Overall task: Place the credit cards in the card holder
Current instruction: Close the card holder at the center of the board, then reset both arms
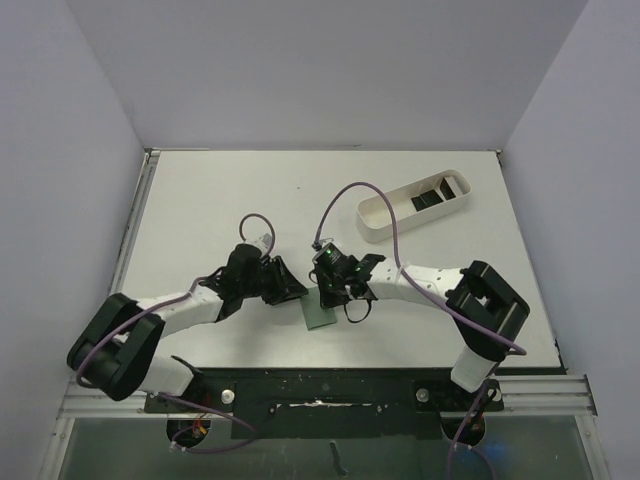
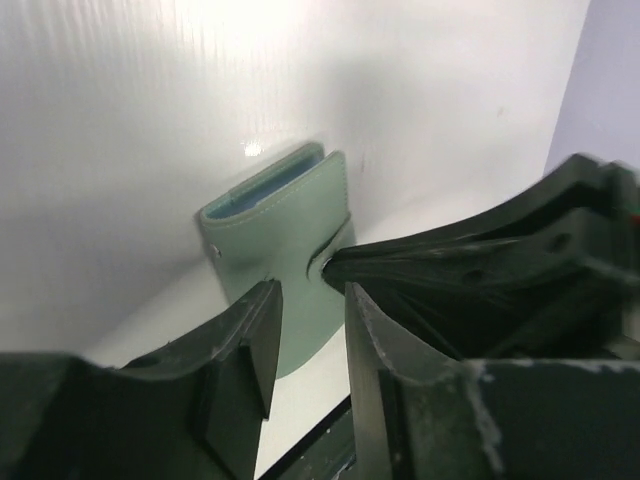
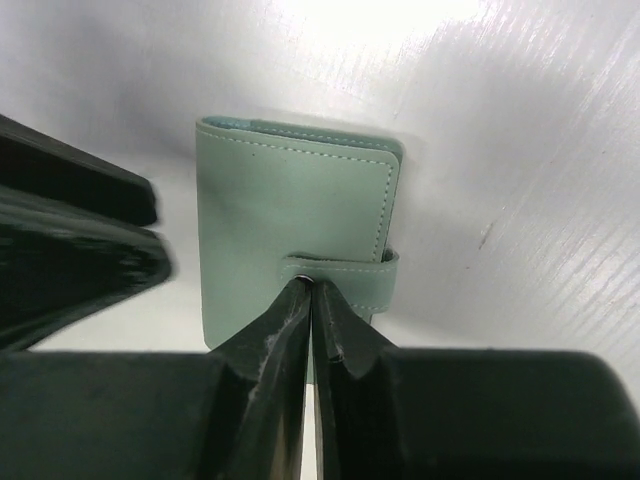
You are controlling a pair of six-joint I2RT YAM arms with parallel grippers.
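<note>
Left gripper: fingers a little apart, holding nothing, at the card holder's left side.
Right gripper: fingers together, tips touching the holder's snap tab.
Card holder: closed, flat on the desk, near edge.
Credit cards: not in view, probably inside the holder.

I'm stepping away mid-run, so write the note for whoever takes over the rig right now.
Left hand: open, holding nothing, close beside the card holder.
Right hand: shut, tips at the snap tab; whether it pinches the tab is unclear.
Card holder: closed, flat on the table near the front edge, between the two hands.
Credit cards: not in view, probably inside the holder.
Done: cards seem to be in, holder folded shut with its tab over.
Left: finish pressing the snap shut, then draw both hands back.
</note>
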